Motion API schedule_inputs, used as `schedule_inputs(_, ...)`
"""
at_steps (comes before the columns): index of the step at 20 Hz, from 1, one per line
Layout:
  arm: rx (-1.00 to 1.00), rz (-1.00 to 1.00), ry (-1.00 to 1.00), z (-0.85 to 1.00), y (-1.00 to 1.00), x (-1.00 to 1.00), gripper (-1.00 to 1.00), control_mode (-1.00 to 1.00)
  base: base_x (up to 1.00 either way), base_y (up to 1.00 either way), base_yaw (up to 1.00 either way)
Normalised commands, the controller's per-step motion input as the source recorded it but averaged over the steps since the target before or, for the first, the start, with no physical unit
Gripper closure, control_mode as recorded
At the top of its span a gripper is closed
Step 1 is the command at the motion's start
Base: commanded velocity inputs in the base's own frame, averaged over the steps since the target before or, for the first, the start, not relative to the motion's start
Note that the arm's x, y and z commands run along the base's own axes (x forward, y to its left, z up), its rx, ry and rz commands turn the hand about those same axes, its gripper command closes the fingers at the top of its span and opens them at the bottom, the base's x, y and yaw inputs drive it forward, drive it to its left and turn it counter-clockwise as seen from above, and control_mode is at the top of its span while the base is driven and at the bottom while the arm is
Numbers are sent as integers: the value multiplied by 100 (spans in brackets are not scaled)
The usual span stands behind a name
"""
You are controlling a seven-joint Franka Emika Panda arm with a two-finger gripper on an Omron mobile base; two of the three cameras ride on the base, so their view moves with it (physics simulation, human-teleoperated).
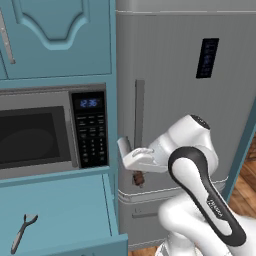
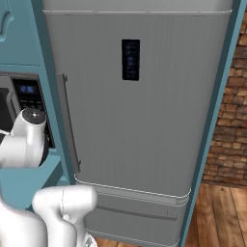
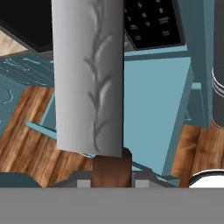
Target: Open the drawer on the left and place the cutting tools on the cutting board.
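Note:
The drawer (image 1: 70, 207) stands pulled open at the lower left, under the microwave. The slim grey tool with a forked head (image 1: 22, 231) lies inside it near the front left. My gripper (image 1: 136, 170) hangs to the right of the drawer, in front of the fridge, shut on the knife. The knife's brown handle (image 1: 139, 178) pokes out below the hand. In the hand view the silver blade (image 3: 87, 74) rises large from the brown handle (image 3: 111, 168), which is pinched between my fingertips (image 3: 83, 183). The cutting board is out of view.
A microwave (image 1: 45, 135) sits above the drawer, with teal arched cabinet doors (image 1: 55, 35) over it. A tall steel fridge (image 2: 140, 106) with a vertical handle (image 1: 139, 112) stands right behind the gripper. A brick wall (image 2: 231, 120) and wooden floor (image 2: 222, 212) lie to the right.

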Motion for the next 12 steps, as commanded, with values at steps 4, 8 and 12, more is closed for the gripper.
schedule_inputs(4,-8,-6,1,19,-28,0,100,-100,0,0,0)
schedule_inputs(8,-18,-8,0,14,-40,0,100,-100,0,0,0)
schedule_inputs(12,-26,-8,0,10,-30,2,100,-100,0,0,0)
